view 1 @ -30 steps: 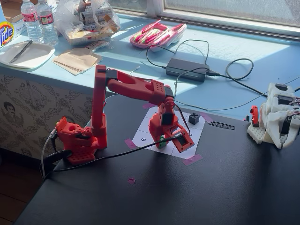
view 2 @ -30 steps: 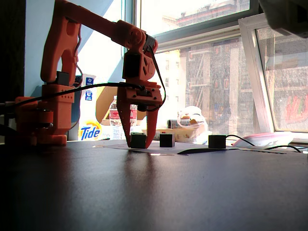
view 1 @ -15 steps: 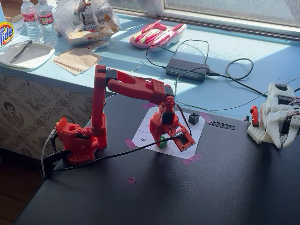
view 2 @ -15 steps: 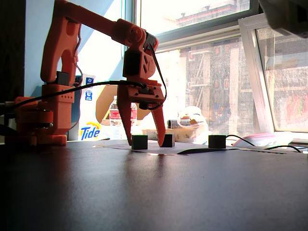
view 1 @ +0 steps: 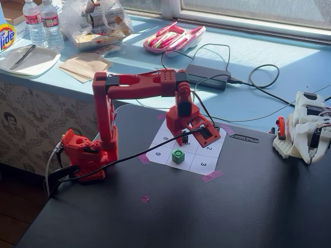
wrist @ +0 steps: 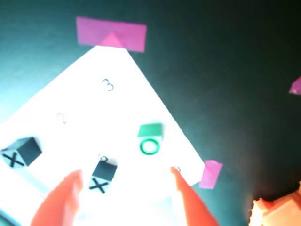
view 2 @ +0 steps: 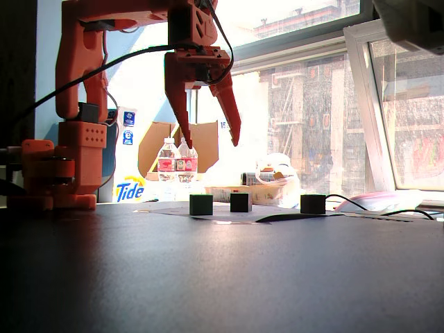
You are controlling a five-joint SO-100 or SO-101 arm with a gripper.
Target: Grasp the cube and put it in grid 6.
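Small bright green cube (view 1: 178,155) with ring-marked top: rests ungrasped on the white numbered paper grid (view 1: 204,164) on your dark table (view 1: 232,206); red end effector (view 2: 211,137) hovers above, fingers spread and empty; cube already placed in grid 6, so withdraw.

One green cube (view 1: 178,155) sits on the sheet (view 1: 204,164). Two black cubes show in the wrist view, one (wrist: 21,151) at the left edge and one (wrist: 102,175) nearer the middle, each marked with an X. Two pink tape tabs hold the sheet's corners there (wrist: 111,34) (wrist: 210,173), with a further scrap (wrist: 296,86) apart on the surface. Two water bottles (view 1: 36,21) (view 1: 51,20) stand by the window. One red arm (view 1: 103,113) works; one white arm (view 1: 306,126) lies aside.
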